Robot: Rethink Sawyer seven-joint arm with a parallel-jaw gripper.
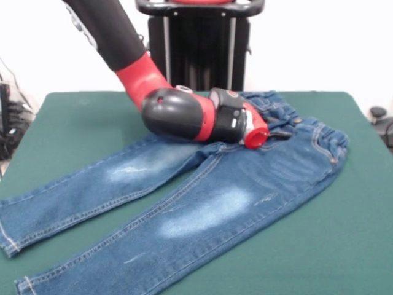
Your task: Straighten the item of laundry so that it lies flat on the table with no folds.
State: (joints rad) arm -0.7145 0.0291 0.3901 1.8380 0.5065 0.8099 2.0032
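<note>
A small pair of blue jeans (202, 203) is spread across the green table (344, 233), with the waistband lying toward the right and far side and the two legs running out toward the lower left. Pale faded patches are seen on both thighs, and orange-tan stitching is picked out along the seams. The legs are laid side by side and slightly apart, the nearer one reaching the bottom edge of the picture and the farther one ending at the left edge, where its hem is shown. The legs look mostly flat (a few soft wrinkles can be made out near the crotch), while the waistband is bunched and rumpled at its far end, just behind the robot's wrist. The red and black arm (178, 114) is brought down low from the upper left and is laid nearly level over the upper part of the jeans. The gripper (279, 132) is pointed to the right, right at the waistband, and appears to be touching or just above the cloth. How far the gripper is open, and whether any denim is held, cannot be told, since little is shown past the red wrist cap.
</note>
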